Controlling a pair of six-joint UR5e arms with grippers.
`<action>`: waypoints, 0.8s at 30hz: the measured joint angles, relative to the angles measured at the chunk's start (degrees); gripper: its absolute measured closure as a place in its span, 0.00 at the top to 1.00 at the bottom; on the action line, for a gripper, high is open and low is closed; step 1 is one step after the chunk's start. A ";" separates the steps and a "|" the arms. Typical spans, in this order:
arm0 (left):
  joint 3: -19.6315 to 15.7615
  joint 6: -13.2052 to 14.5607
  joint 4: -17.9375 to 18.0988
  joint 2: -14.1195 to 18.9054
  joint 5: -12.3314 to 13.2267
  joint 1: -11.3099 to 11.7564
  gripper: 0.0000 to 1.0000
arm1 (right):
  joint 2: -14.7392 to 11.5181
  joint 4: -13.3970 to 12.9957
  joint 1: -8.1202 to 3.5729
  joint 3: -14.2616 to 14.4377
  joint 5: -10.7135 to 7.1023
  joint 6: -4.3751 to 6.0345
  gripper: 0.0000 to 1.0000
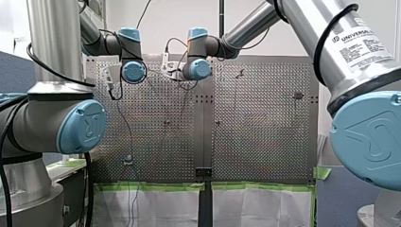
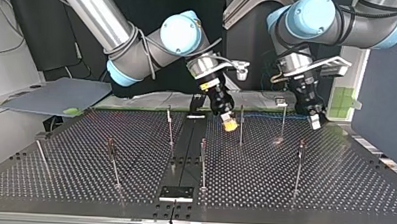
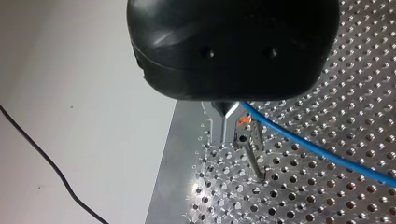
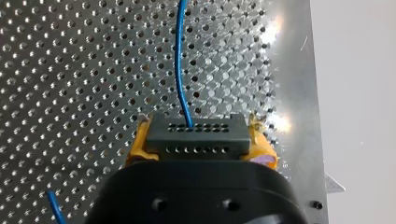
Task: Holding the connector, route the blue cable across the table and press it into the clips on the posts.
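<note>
While gripping the connector [image 4: 194, 133] in the right end effector [image 4: 200, 142] and pinching the blue cable [image 4: 178, 70] in the left end effector [image 3: 227, 123], press it taut into the nearest clip [image 3: 243, 122].

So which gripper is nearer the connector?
Right. My right gripper clamps the connector between its yellow pads; my left gripper is off at a clip post, pinching the blue cable.

Both arms reach down; right gripper [image 2: 229, 124] clamped, left gripper [image 2: 314, 121] seemingly closed.
</note>
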 joint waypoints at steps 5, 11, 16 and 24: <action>1.07 -0.18 0.00 -0.82 1.47 1.24 0.00 | 0.65 0.52 -0.12 -2.60 -1.11 1.00 0.00; 2.00 -1.24 0.33 -1.14 3.39 2.57 0.00 | 1.79 1.28 -0.45 -5.93 -1.59 1.76 0.00; 2.55 -1.83 1.07 -1.55 5.43 3.57 0.00 | 3.05 2.01 -0.73 -8.44 -1.62 1.85 0.00; 3.16 -2.01 1.95 -3.83 7.90 4.89 0.00 | 4.84 2.26 -1.22 -9.18 -1.69 1.92 0.00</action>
